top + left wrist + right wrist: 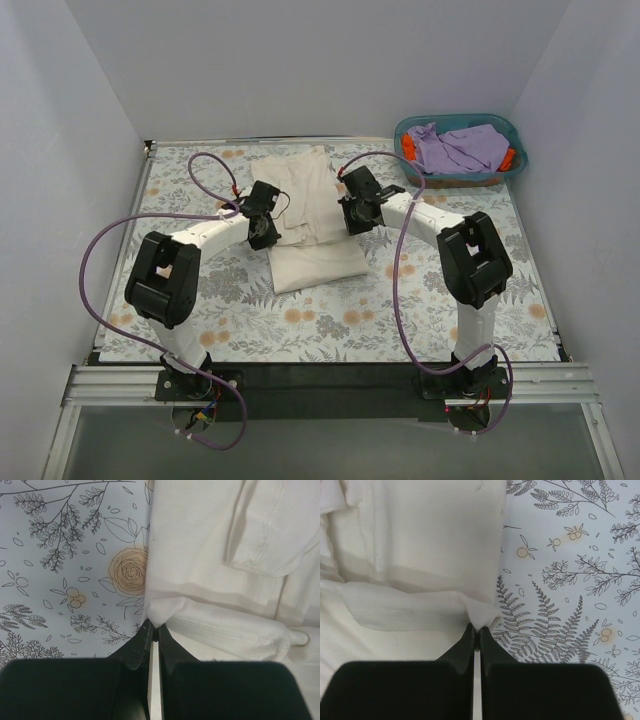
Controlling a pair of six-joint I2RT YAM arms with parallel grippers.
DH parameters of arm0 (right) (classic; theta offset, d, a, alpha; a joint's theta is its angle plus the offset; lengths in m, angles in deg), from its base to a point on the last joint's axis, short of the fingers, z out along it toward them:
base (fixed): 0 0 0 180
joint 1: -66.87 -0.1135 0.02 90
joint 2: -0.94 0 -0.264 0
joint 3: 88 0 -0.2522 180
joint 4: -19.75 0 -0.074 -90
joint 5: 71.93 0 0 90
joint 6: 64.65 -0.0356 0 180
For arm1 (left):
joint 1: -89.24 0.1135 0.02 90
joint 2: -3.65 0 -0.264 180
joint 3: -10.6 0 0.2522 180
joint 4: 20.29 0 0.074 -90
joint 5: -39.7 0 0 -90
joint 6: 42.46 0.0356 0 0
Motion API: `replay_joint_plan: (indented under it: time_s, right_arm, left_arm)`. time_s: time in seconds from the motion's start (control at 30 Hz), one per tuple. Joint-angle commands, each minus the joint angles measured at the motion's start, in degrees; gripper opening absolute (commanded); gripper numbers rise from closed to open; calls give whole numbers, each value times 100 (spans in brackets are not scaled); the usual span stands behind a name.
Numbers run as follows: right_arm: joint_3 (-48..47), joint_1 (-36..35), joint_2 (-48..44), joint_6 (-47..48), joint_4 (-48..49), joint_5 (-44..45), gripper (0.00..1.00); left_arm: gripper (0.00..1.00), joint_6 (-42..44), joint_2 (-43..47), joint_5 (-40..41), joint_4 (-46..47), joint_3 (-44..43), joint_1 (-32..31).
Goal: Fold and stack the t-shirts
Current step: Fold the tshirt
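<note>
1. My left pincer (154, 628) is closed down to a thin slit. Its two black fingers pinch a folded corner of the cream t-shirt (305, 215) at the shirt's left edge.
2. My right pincer (476, 630) is closed just as tightly, gripping a folded corner of the same shirt at its right edge.
3. The cream t-shirt lies on the table (420, 315), around the middle and reaching toward the far side, directly between my two pincers.
4. From above, the shirt looks partly folded. A doubled layer crosses it at the level of my pincers, and a flat single part extends toward my bases.
5. In both wrist views the cloth rolls over on itself just past my fingertips, showing a line of stitching, and the flowered table surface is beside it.
6. A teal basket (458, 121) sits at the far right corner of the table, well apart from the cream shirt.
7. In the basket a lavender-purple garment (462, 148) lies heaped on top, and orange-red cloth (408, 148) shows at the basket's left and right ends.
</note>
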Motion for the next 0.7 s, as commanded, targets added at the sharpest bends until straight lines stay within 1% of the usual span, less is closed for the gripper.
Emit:
replay_joint_plan:
  time_s: [0.0,0.07,0.13,0.17,0.23,0.27,0.3,0.37,0.4,0.5,0.57,0.6,0.67]
  right_arm:
    - [-53,58,126,78,162,106,1]
    - [-62,58,170,95,171,106,3]
    - [-79,58,170,113,171,106,8]
    - [-97,58,161,139,162,97,16]
    - [-123,58,56,174,162,71,26]
    - [-141,49,4,200,162,18,33]
    - [-167,49,-93,218,162,0,37]
    - [-167,32,-216,227,162,-52,44]
    - [-150,31,-330,227,162,-61,44]
    - [-71,-47,-541,157,171,-140,44]
    - [-18,-135,-638,104,232,-245,44]
    - [34,-179,-726,52,276,-272,44]
    - [219,-293,-814,-10,442,-421,42]
  left_arm:
    - [0,-16,-23,364,172,52,81]
    - [1,-42,-50,382,172,78,72]
    - [9,-104,-7,399,146,105,72]
    - [15,-130,20,399,120,105,72]
    - [24,-148,169,434,85,88,72]
    - [35,-131,231,443,49,70,72]
    - [40,-113,344,443,-12,35,72]
    - [46,-104,459,408,-109,-35,72]
    - [49,-78,599,373,-144,-36,72]
    - [49,-104,924,259,-311,8,-24]
    - [49,-200,1083,154,-364,139,-209]
    - [49,-244,1214,110,-390,192,-296]
    - [45,-393,1303,-56,-417,367,-569]
